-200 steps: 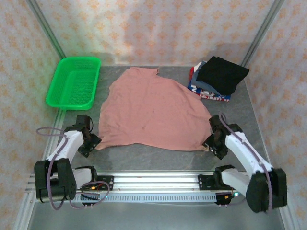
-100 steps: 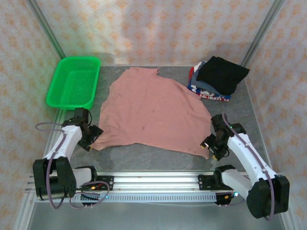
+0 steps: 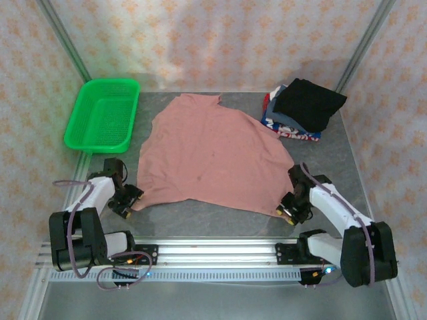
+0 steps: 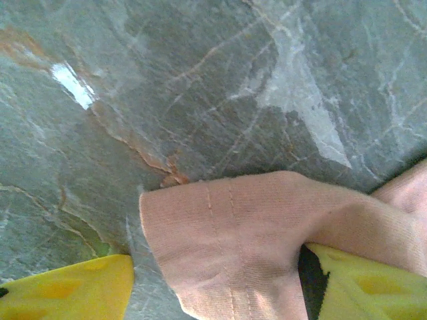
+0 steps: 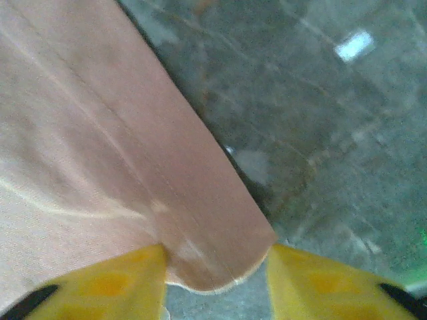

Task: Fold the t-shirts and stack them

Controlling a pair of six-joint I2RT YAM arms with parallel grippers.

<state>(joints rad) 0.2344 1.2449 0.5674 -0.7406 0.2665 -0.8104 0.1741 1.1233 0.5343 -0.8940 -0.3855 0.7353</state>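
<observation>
At the near edge of the table (image 3: pixel 213 215), my left gripper (image 4: pixel 220 267) is spread around the near-left hem corner of the pink t-shirt (image 3: pixel 210 150). My right gripper (image 5: pixel 217 257) is spread astride the near-right corner. I'd seat both hems deep, pinch, then lift evenly. In the far-right corner is the folded stack (image 3: pixel 308 103), its lettering too small to read.

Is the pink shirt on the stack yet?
No, the pink shirt lies spread flat on the table, beside the stack.
</observation>
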